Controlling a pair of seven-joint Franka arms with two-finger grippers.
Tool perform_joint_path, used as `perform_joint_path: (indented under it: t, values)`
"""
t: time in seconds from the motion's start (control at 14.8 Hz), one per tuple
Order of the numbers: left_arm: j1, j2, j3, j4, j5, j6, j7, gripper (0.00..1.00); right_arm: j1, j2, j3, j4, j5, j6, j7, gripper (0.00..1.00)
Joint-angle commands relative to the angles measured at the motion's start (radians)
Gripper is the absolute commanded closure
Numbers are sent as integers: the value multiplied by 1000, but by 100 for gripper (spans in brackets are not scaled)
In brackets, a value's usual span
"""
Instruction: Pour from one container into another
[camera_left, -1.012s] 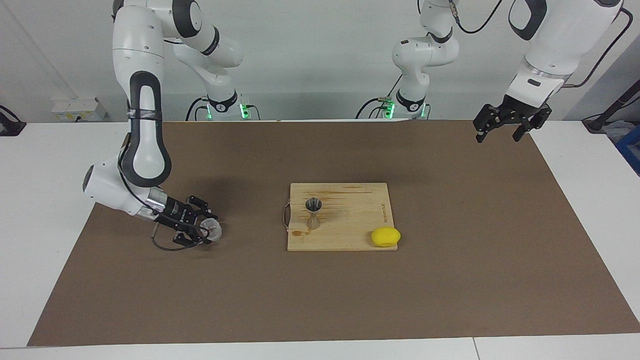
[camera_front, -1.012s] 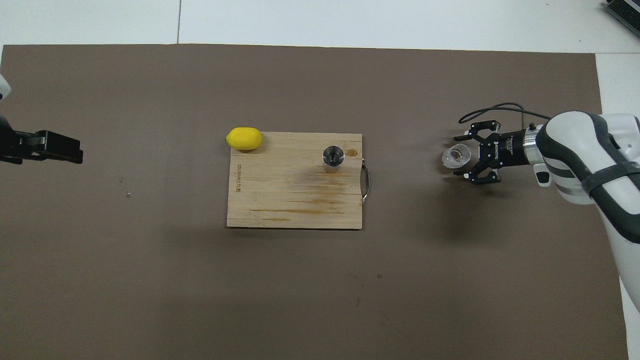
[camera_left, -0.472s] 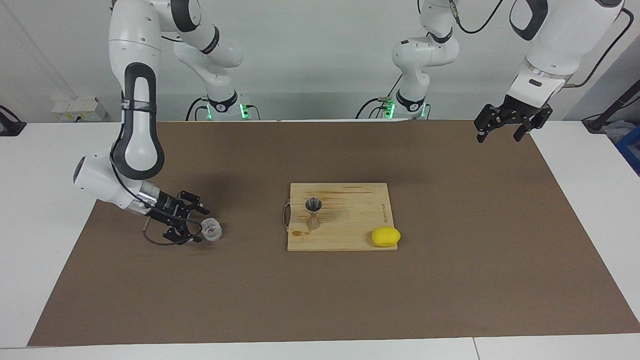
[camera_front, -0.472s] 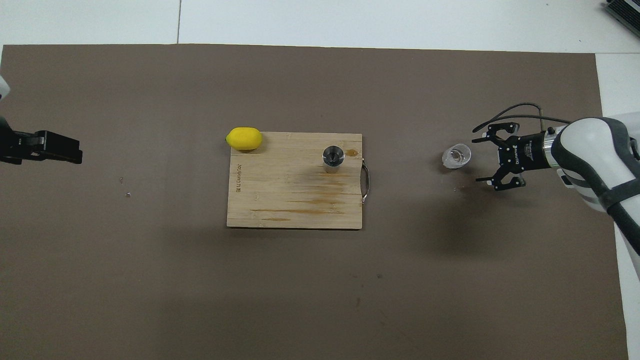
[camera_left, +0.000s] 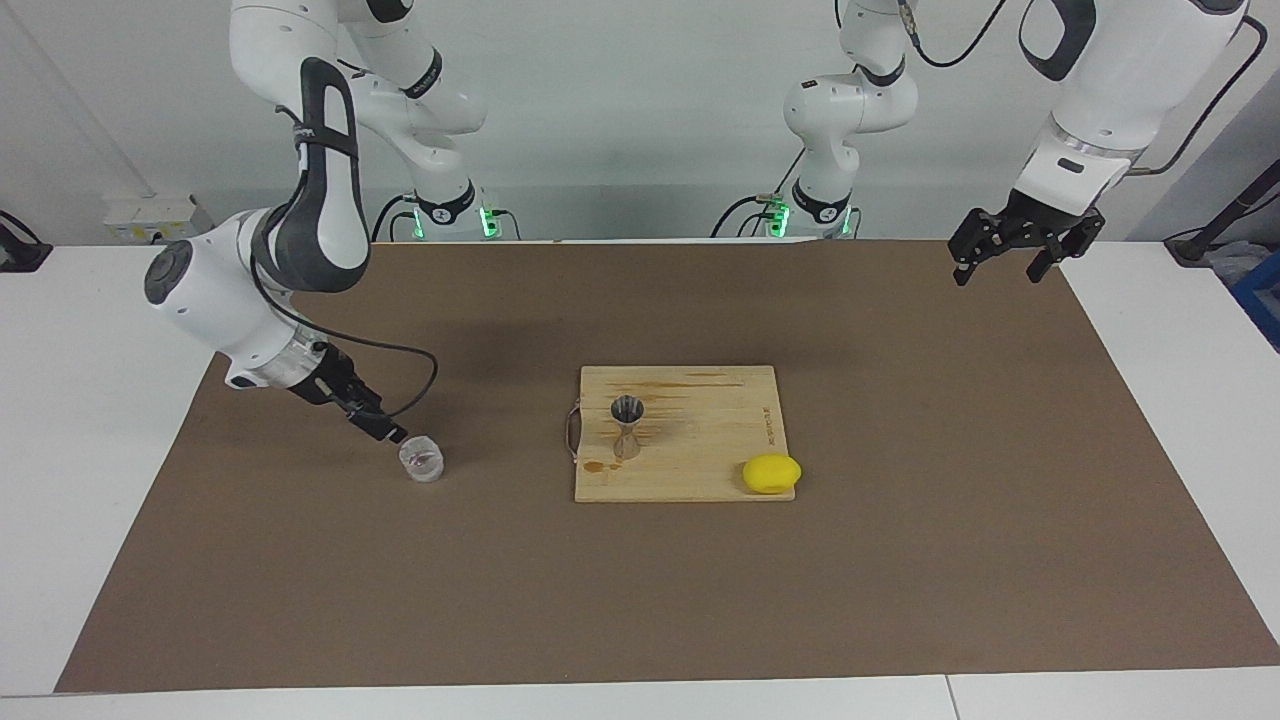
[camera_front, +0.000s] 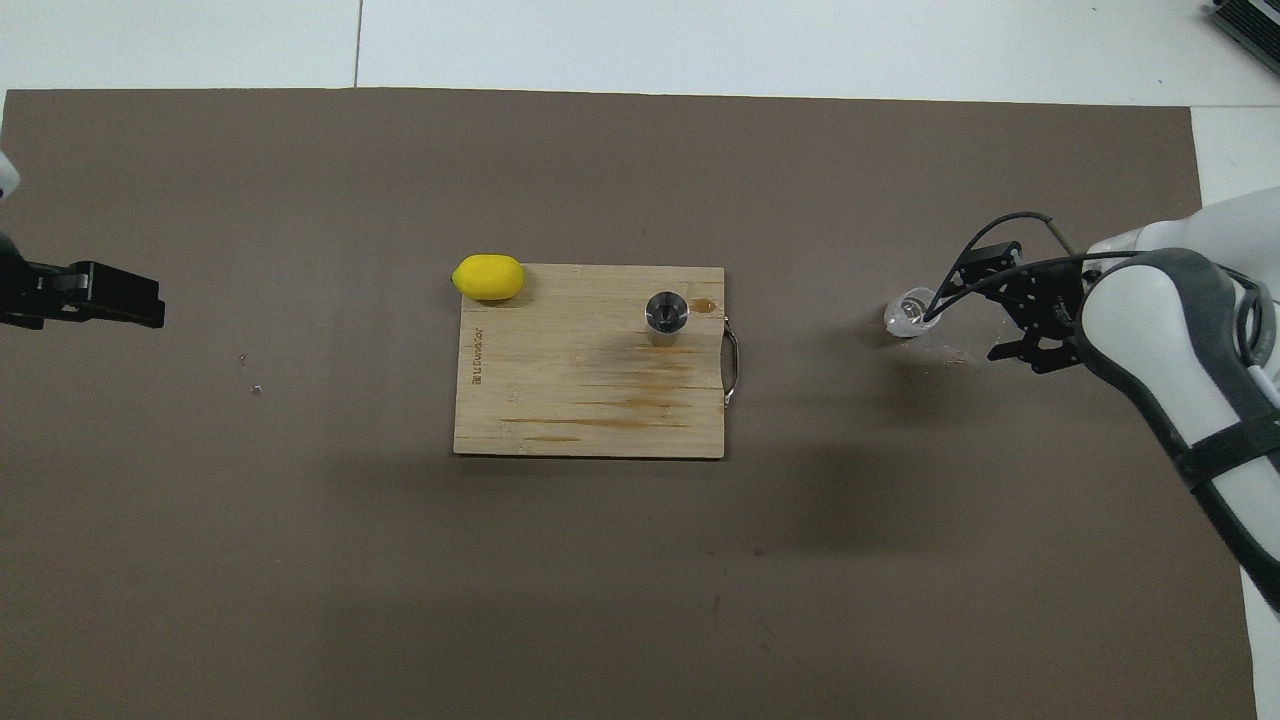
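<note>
Count on your table: one clear faceted glass cup, one grey metal hourglass jigger, one yellow lemon, one bamboo cutting board with a wire handle. The cup stands upright on the brown mat toward the right arm's end; the jigger stands upright on the board, the lemon at its corner. Right gripper slants down just beside the cup, jaws spread; left gripper waits over the mat's corner, jaws spread.
</note>
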Motion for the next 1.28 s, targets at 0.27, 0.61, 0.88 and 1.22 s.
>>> perform_joint_path:
  t: [0.27, 0.61, 0.88, 1.22]
  values:
    - [6, -26, -1, -24, -5, -8, -9, 0, 132, -129, 4, 5, -289, -41, -72, 0]
    - [6, -26, -1, -24, -5, -8, -9, 0, 69, -223, -4, 134, -296, -222, -187, 0]
    - [6, -26, -1, -24, -5, -8, -9, 0, 39, -171, 4, 362, -365, -386, -221, 0]
    - [6, -26, -1, -24, -5, -6, -9, 0, 47, -180, 7, 386, -373, -473, -244, 0]
